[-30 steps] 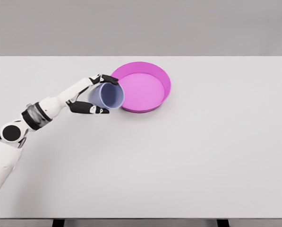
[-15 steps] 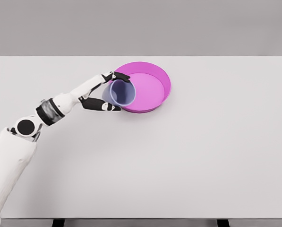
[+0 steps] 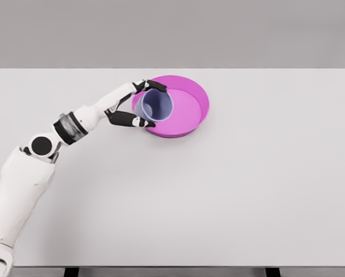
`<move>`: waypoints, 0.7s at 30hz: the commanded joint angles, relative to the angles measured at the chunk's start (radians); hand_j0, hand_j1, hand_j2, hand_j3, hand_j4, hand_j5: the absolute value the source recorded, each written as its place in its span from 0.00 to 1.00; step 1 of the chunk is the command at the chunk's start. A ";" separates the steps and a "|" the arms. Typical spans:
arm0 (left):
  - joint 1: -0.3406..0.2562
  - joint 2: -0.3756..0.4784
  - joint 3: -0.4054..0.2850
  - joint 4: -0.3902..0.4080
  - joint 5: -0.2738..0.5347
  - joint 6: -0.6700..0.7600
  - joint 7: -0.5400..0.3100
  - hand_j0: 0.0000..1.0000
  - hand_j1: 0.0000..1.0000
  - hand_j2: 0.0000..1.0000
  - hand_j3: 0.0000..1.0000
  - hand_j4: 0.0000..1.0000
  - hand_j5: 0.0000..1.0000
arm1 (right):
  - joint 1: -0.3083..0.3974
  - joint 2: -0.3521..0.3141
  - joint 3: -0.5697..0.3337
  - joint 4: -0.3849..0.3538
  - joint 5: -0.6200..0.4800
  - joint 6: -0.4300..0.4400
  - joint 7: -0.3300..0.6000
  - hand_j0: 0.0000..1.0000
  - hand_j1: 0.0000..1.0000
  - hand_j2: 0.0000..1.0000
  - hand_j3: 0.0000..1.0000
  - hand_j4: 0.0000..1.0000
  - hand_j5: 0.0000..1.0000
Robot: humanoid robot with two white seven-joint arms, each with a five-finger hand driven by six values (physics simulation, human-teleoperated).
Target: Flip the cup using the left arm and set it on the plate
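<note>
Probably light and rigid, the lavender cup [image 3: 156, 105] sits gripped by its sidewall in the left robot hand [image 3: 142, 104], over the pink plate [image 3: 198, 95].

White table [image 3: 230, 190], magenta plate [image 3: 202, 101] resting on its far middle

Bare simulated test scene (flat render): plain white table [image 3: 230, 190], grey backdrop [image 3: 172, 32].
</note>
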 commanded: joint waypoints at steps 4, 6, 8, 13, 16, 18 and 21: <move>-0.014 -0.033 -0.002 0.057 0.001 0.002 -0.021 0.72 0.72 0.72 0.72 0.72 0.72 | 0.000 0.000 0.000 0.000 0.000 0.000 0.000 1.00 1.00 1.00 1.00 1.00 1.00; -0.020 -0.042 -0.002 0.060 -0.001 0.002 -0.026 0.72 0.72 0.72 0.72 0.72 0.72 | 0.000 0.000 0.000 0.000 0.000 0.000 0.000 1.00 1.00 1.00 1.00 1.00 1.00; -0.026 -0.042 -0.003 0.062 -0.001 0.002 -0.032 0.72 0.72 0.72 0.72 0.72 0.72 | 0.000 0.000 0.000 0.000 0.000 0.000 0.000 1.00 1.00 1.00 1.00 1.00 1.00; -0.049 -0.059 -0.002 0.101 -0.001 0.002 -0.036 0.72 0.72 0.72 0.72 0.72 0.72 | 0.000 0.000 0.000 0.000 0.000 0.000 0.000 1.00 1.00 1.00 1.00 1.00 1.00; -0.066 -0.080 -0.007 0.138 -0.002 0.002 -0.036 0.72 0.72 0.72 0.72 0.72 0.72 | 0.000 0.000 0.000 0.000 0.000 0.000 0.000 1.00 1.00 1.00 1.00 1.00 1.00; -0.069 -0.089 -0.008 0.150 -0.005 0.002 -0.036 0.72 0.72 0.72 0.72 0.72 0.72 | 0.000 0.000 0.000 0.000 0.000 0.000 0.000 1.00 1.00 1.00 1.00 1.00 1.00; -0.078 -0.108 0.000 0.192 -0.005 0.002 -0.036 0.73 0.73 0.73 0.73 0.73 0.73 | 0.000 0.000 0.000 0.000 0.000 0.000 0.000 1.00 1.00 1.00 1.00 1.00 1.00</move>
